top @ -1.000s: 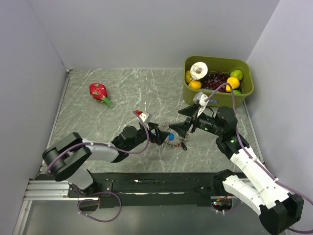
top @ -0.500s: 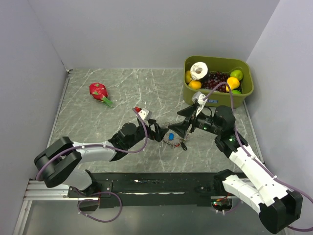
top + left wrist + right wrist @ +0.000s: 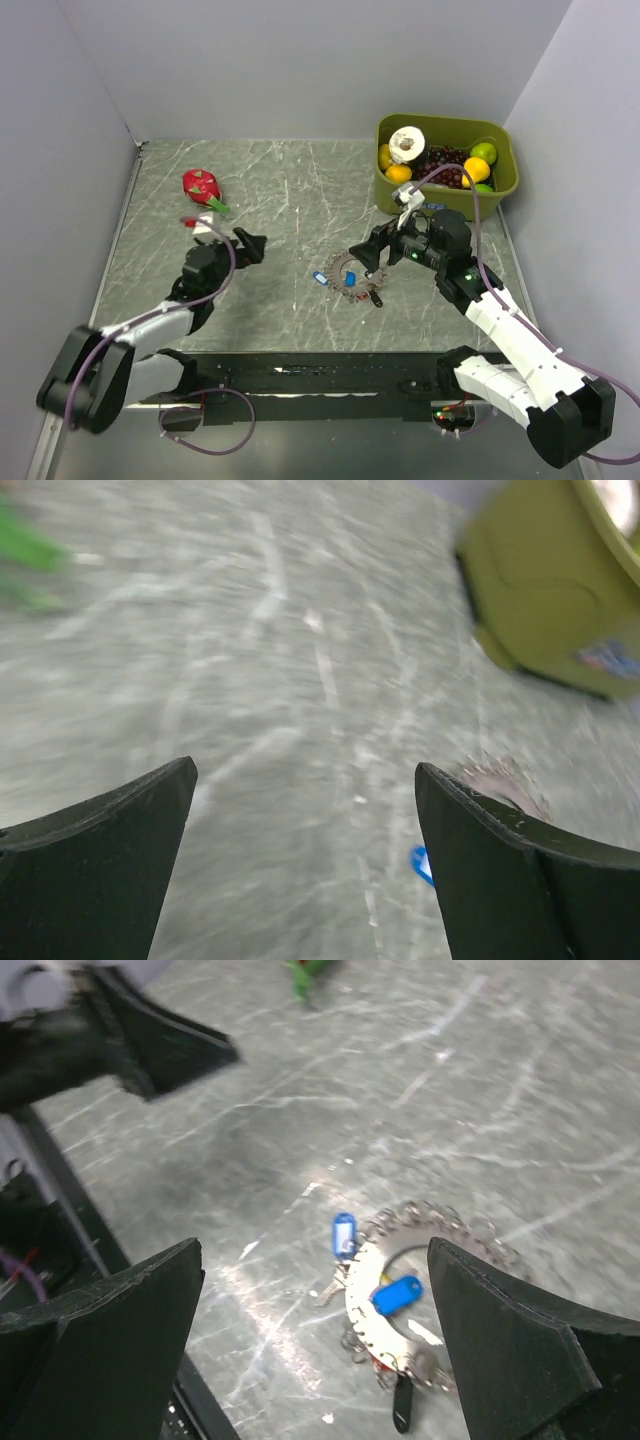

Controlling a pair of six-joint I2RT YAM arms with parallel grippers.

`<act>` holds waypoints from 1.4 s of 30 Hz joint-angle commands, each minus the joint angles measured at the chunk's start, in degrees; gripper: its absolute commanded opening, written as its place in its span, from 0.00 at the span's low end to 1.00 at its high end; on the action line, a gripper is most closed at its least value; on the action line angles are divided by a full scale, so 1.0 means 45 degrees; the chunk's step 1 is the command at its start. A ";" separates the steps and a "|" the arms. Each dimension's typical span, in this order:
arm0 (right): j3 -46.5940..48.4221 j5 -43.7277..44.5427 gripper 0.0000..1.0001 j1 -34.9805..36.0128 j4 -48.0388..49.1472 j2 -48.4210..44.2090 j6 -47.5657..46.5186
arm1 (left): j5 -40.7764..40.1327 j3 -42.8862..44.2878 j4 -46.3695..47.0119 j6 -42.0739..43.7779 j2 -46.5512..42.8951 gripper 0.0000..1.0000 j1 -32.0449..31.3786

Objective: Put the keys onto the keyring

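Pale walls enclose a grey marbled worktop (image 3: 300, 190). Near its middle, the keys (image 3: 343, 1233) lie on and beside the toothed keyring (image 3: 470, 1232). The right gripper (image 3: 372, 252) hovers close by and the left gripper (image 3: 252, 246) sits toward the left edge, both spread and empty. The left wrist view shows the green bin (image 3: 520, 580) with its label (image 3: 608, 660), blurred and unreadable.

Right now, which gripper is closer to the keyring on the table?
Right. The right gripper hangs open just beside the keyring, at its right edge; the left gripper is open well off to the ring's left.
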 commanded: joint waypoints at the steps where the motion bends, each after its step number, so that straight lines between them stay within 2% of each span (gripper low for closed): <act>1: 0.0289 0.2444 1.00 -0.0208 -0.0458 -0.0292 0.0444 | -0.1755 -0.0265 -0.2148 -0.0899 -0.2146 0.96 0.0852; 6: -0.0141 0.4107 1.00 -0.0676 -0.1081 -0.0722 0.0951 | -0.3999 -0.1181 -0.3498 -0.0761 -0.5622 0.96 0.0913; 8: -0.0453 0.5042 1.00 -0.1065 -0.1298 -0.0995 0.1205 | -0.4316 -0.1378 -0.4005 -0.0763 -0.6927 0.96 0.0913; 12: -0.1156 0.5904 1.00 -0.1749 -0.1552 -0.1639 0.1907 | -0.4962 -0.1224 -0.5235 -0.0957 -0.8204 0.96 0.0913; 16: -0.1859 0.6122 1.00 -0.1966 -0.1358 -0.2808 0.2124 | -0.5101 -0.0463 -0.6290 -0.1485 -0.8050 0.96 0.0913; 23: -0.2408 0.5888 1.00 -0.1966 -0.0459 -0.4277 0.1832 | -0.4513 0.1256 -0.7405 -0.1348 -0.6157 0.96 0.0913; 28: -0.1998 0.5498 1.00 -0.1966 -0.0635 -0.4355 0.1578 | -0.4183 0.1317 -0.7074 -0.1097 -0.6036 0.96 0.0913; 32: -0.2250 0.4875 1.00 -0.1947 0.0105 -0.4843 0.1383 | -0.3752 0.0869 -0.6294 -0.0763 -0.6544 0.96 0.0913; 38: -0.3772 0.4054 1.00 -0.1947 0.2993 -0.5547 0.0779 | -0.4141 0.0535 -0.5804 -0.0470 -0.6994 0.96 0.0913; 39: -0.4413 0.4284 1.00 -0.1947 0.4197 -0.5528 0.1067 | -0.4181 0.0516 -0.5746 -0.0412 -0.6994 0.97 0.0913; 42: -0.5880 0.5455 1.00 -0.1947 0.6038 -0.5235 0.1461 | -0.3986 0.0010 -0.4500 -0.0099 -0.6839 0.98 0.0913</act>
